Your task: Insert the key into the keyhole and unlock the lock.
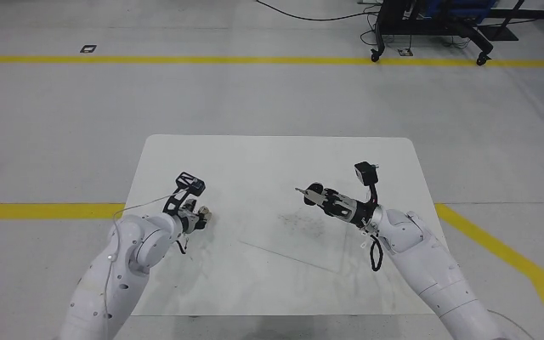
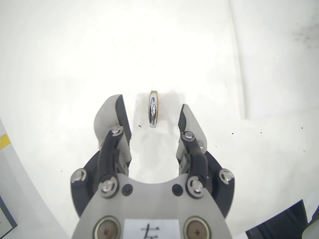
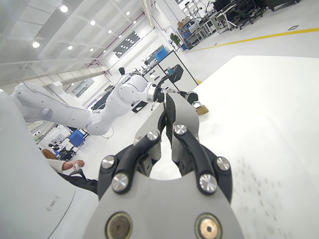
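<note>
Left gripper (image 2: 152, 105), paper label (image 2: 151, 228) on base, spread wide astride upright lock (image 2: 153, 110); right gripper (image 3: 167, 101) pinching key (image 1: 299, 190).

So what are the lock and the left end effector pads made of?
Lock: body looks brass, dull yellow-tan; shackle polished steel or chrome, going by the mirror glints. Left end effector pads: black, ribbed, matte, probably rubber.

The arms (image 1: 136, 246) were glossy white; left hand (image 2: 152, 103) and right hand (image 3: 166, 101) were grey, with black pads (image 2: 123, 115) and silver screws (image 2: 197, 184).
</note>
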